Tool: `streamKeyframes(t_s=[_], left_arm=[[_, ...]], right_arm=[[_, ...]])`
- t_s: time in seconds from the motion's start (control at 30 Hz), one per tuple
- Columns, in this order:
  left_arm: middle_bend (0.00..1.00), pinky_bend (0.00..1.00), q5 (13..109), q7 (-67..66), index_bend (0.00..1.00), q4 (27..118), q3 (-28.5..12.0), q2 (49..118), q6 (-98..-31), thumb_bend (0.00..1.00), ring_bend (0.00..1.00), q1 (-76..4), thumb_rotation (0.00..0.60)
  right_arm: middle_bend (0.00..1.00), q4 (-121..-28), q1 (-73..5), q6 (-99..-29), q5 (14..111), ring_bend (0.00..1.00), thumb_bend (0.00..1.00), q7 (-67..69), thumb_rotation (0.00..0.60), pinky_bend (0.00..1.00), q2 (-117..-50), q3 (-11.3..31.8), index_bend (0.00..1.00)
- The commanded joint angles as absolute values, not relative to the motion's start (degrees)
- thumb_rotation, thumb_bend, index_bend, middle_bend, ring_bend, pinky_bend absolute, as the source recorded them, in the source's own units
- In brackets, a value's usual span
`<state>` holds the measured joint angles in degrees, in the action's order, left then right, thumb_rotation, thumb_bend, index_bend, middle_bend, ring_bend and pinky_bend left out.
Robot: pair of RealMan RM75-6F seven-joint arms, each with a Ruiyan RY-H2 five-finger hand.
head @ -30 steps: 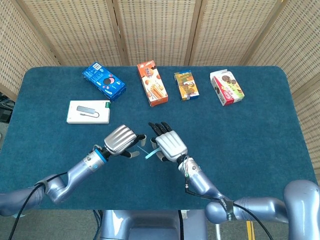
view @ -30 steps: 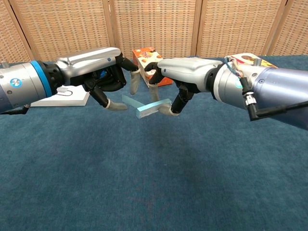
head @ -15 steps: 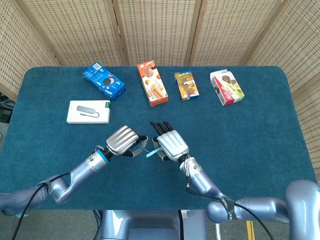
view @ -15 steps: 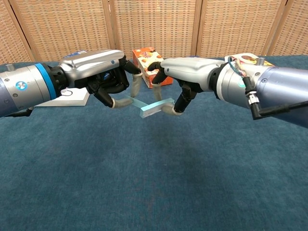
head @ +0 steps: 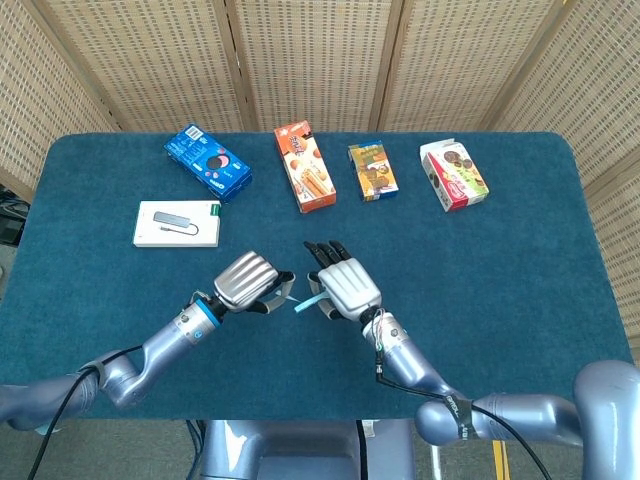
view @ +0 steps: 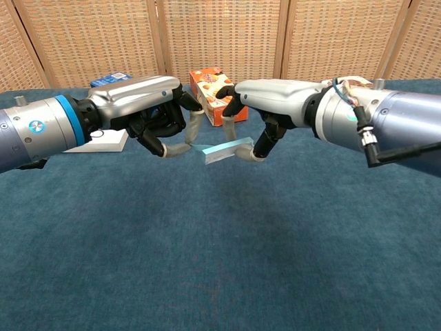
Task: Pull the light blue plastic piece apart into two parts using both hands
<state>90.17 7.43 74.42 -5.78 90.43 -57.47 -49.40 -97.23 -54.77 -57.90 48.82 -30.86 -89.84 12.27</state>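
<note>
- light blue plastic piece point(view: 226, 149) is held up off the table point(view: 220, 262), well in front of the orange box point(view: 215, 92)
- left hand point(view: 155, 121) and right hand point(view: 265, 114) each pinch one end
- looks light, stiff, probably slick, so grip near the joint

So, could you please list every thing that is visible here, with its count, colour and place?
light blue plastic piece: 1, light blue, held above the table between both hands
table: 1, dark teal cloth
blue box: 1, far left
white box: 1, left, nearer than the blue box
orange box: 1, far centre
yellow-brown box: 1, right of the orange box
red and white box: 1, far right
wicker screen: tan, behind the table
left hand: 1, silver, grips the piece's left end
right hand: 1, silver, grips its right end
</note>
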Motion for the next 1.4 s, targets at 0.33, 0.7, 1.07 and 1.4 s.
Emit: streamKeyframes(t_s=[0.33, 0.7, 1.07, 1.4], left_arm=[[0.92, 0.80, 89.5, 6.9, 0.83, 73.3, -5.6, 90.2, -58.1, 0.68, 0.86, -49.0, 0.600], [0.92, 0.80, 88.9, 11.7, 0.84, 68.6, -3.6, 88.0, -59.9, 0.68, 0.86, -46.0, 0.600], [0.92, 0.80, 91.1, 17.2, 0.78, 62.1, 0.4, 85.9, -62.1, 0.62, 0.86, -42.6, 0.600], [0.02, 0.43, 87.9, 9.8, 0.16, 64.8, 0.5, 82.8, -60.9, 0.00, 0.23, -40.0, 0.600]], right_arm=[[0.00, -96.4, -54.4, -58.0, 49.2, 0.00, 0.47, -30.3, 0.600, 0.00, -89.1, 12.3, 0.58], [0.00, -94.4, -53.1, -57.7, 49.1, 0.00, 0.47, -28.5, 0.600, 0.00, -86.7, 12.3, 0.58], [0.00, -91.4, -52.1, -55.0, 49.0, 0.00, 0.47, -28.4, 0.600, 0.00, -87.4, 9.2, 0.58], [0.00, -89.5, -51.7, -55.4, 48.5, 0.00, 0.00, -28.3, 0.600, 0.00, -90.5, 9.1, 0.03]])
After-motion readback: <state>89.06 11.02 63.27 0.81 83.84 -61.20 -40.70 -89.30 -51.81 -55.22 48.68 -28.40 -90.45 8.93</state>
